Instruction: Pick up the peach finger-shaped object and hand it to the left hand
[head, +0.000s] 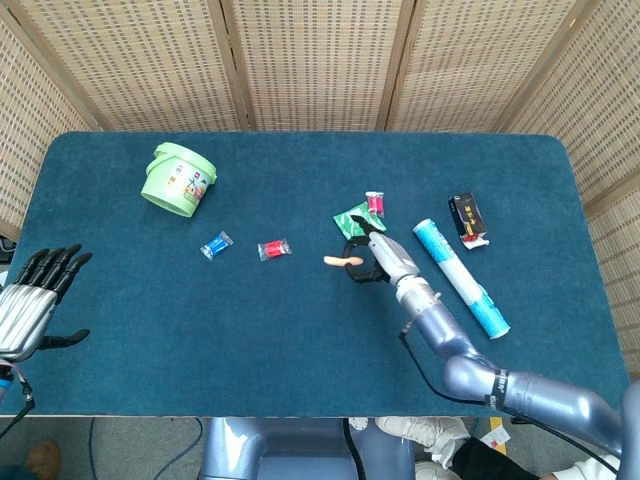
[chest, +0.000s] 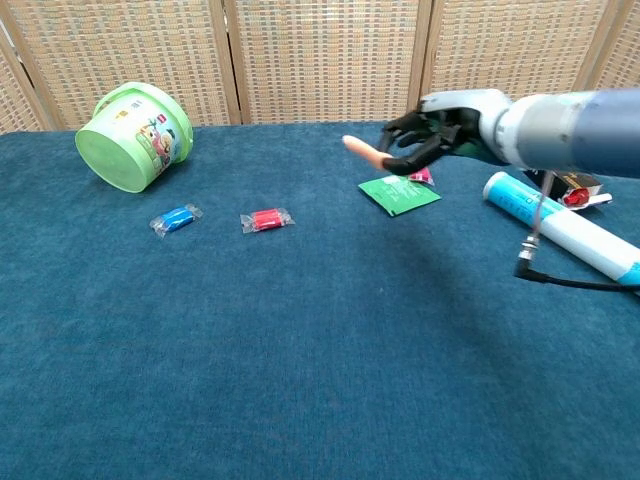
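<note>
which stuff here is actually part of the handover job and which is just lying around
Part of the job:
peach finger-shaped object, lifted off the table
right hand, holding it
left hand, open at the table's left edge

Just lying about:
green bucket
blue wrapped candy
red wrapped candy
green packet
white and blue tube
black box

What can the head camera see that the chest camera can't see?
Only the head view shows the left hand, open near the table's left edge, and the whole blue table with its front edge. Only the chest view shows the closed base of the green bucket lying on its side. Both show the right hand holding the peach finger-shaped object above the table, plus the blue candy, red candy, green packet, white-and-blue tube and black box.
</note>
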